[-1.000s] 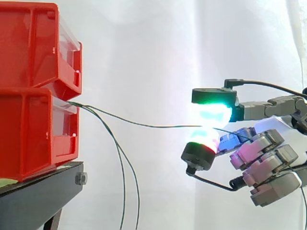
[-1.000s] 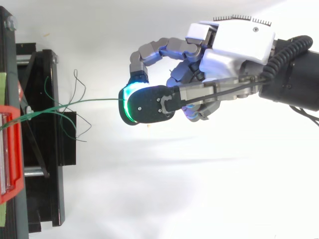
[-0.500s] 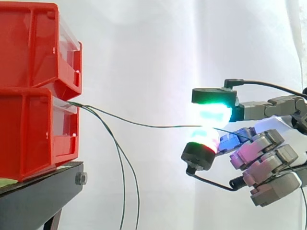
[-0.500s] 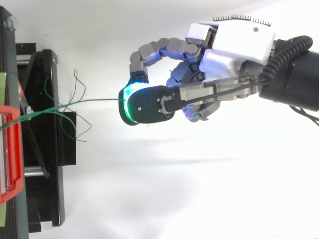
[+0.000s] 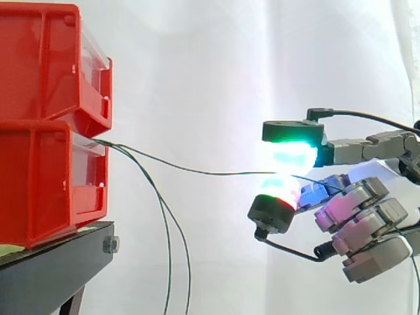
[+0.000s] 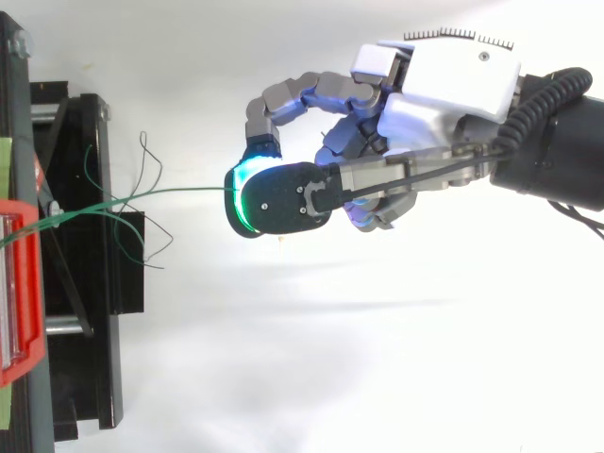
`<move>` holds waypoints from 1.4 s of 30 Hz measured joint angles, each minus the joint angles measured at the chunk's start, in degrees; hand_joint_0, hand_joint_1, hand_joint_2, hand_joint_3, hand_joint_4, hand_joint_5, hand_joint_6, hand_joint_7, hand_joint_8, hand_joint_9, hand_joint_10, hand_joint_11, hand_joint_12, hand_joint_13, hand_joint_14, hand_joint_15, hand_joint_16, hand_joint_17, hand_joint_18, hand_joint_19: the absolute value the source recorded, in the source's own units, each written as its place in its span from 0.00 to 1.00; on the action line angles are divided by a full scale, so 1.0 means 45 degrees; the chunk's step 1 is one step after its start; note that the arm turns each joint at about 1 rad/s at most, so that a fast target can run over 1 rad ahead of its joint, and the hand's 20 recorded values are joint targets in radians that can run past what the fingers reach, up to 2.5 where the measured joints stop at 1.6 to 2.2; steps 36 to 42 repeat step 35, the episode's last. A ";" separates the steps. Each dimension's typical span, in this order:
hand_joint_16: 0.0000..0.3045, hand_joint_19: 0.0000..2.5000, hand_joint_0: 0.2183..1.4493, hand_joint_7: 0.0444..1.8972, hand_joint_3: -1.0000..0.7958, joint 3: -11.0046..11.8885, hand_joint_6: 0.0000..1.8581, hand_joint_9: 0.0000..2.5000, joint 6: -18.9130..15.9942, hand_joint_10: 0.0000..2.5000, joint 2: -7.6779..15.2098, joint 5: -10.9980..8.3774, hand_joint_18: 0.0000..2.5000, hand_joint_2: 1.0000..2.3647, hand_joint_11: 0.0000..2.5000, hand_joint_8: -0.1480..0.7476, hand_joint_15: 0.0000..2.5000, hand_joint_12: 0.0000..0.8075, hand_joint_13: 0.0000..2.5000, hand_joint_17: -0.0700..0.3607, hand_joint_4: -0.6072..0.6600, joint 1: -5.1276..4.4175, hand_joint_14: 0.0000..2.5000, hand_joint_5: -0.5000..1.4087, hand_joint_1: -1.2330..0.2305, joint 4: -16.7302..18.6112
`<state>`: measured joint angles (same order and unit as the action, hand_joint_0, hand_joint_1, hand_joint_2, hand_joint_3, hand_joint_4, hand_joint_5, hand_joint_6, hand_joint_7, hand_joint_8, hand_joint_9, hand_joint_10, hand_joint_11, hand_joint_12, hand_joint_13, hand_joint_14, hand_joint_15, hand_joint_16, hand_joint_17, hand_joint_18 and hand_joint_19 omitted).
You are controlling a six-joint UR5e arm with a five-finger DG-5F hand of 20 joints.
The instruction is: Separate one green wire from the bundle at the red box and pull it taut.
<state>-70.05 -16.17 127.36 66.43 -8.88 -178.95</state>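
Two red bins [image 5: 46, 125] are stacked on a black stand [image 5: 52, 269] at the left. Several green wires come out from between the bins. One green wire [image 5: 197, 171] runs almost straight rightward to my hand [image 5: 354, 216], pinched between two glowing fingertips [image 5: 292, 156]. From above, the same wire [image 6: 179, 192] stretches from the stand to the pinching pads [image 6: 247, 198] of the hand [image 6: 425, 85]. The other green wires [image 5: 172, 243] hang loose, curving down below the bins. The hand's remaining fingers are curled under the palm.
A white curtain hangs behind the work. In the top view the black stand [image 6: 75, 255] and the red bin's edge [image 6: 21, 293] lie at the left, with loose wire ends [image 6: 142, 236] curling over the stand. The arm enters from the right.
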 measured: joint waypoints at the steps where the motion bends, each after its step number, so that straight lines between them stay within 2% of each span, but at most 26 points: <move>1: 0.14 0.60 0.34 0.68 0.53 0.0000 0.47 0.45 0.0000 0.58 0.0000 -0.0003 0.49 0.02 0.60 0.47 0.61 0.42 0.47 0.39 0.52 0.0000 0.45 0.19 0.30 0.0000; 42: 0.15 0.59 0.34 0.68 0.54 0.0000 0.47 0.45 0.0000 0.58 0.0000 0.0001 0.48 0.02 0.60 0.48 0.61 0.42 0.47 0.40 0.52 0.0000 0.45 0.19 0.30 0.0000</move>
